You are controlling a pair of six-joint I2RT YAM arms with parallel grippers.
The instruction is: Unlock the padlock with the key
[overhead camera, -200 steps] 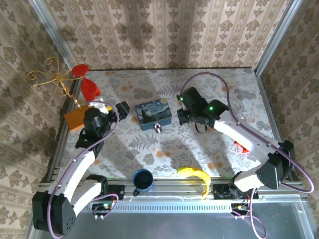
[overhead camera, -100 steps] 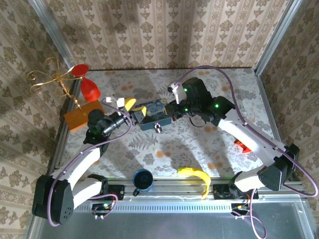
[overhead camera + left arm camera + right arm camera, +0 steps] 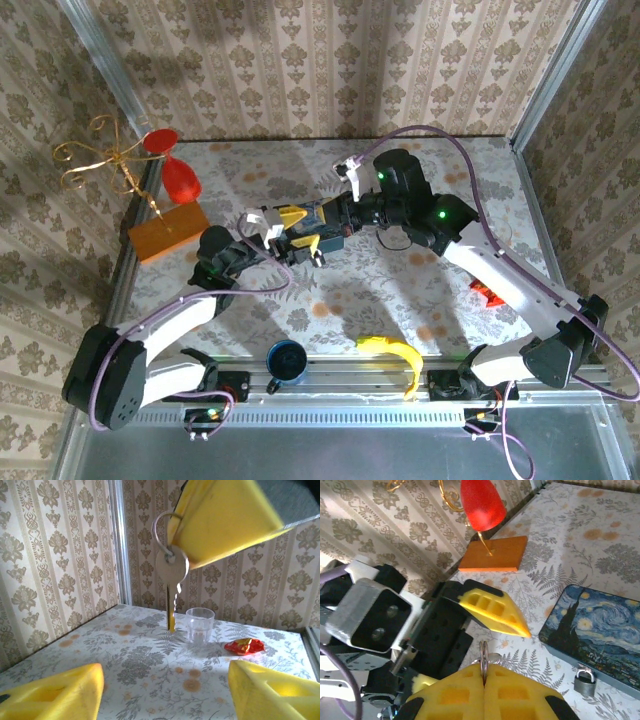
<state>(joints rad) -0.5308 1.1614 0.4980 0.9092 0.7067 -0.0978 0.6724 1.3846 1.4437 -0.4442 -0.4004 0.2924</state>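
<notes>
Right wrist view puts the right gripper (image 3: pixel 484 674) at bottom centre. Its two yellow fingers are pressed flat together and pinch the ring (image 3: pixel 483 655) of the key, which stands up out of the seam between them.

From the left wrist camera those same fingers (image 3: pixel 220 520) sit in the upper right. The key (image 3: pixel 171 582) hangs from the ring just below them, at centre left of the frame. Its long axis is upright in the frame, with the round head on top and the blade pointing straight down. The blade is flat-on to the lens, so I can make out the teeth along its right edge. The tip hangs clear of the table (image 3: pixel 150 680).

The left gripper (image 3: pixel 165 677) is open. One yellow finger is in the lower left corner and the other in the lower right, well apart, with nothing between them. The key hangs above that gap.

The padlock (image 3: pixel 584 681) is in the lower right of the right wrist view, well to the right of the closed fingertips and apart from the key. Its shackle points up in the frame, at the near edge of the tin (image 3: pixel 592 622), and it seems to hang from the tin's clasp.

Farther out in the left wrist view, a cup (image 3: pixel 200 625) stands just right of the key's tip. A red wrapper (image 3: pixel 243 646) lies to the right of the cup.
</notes>
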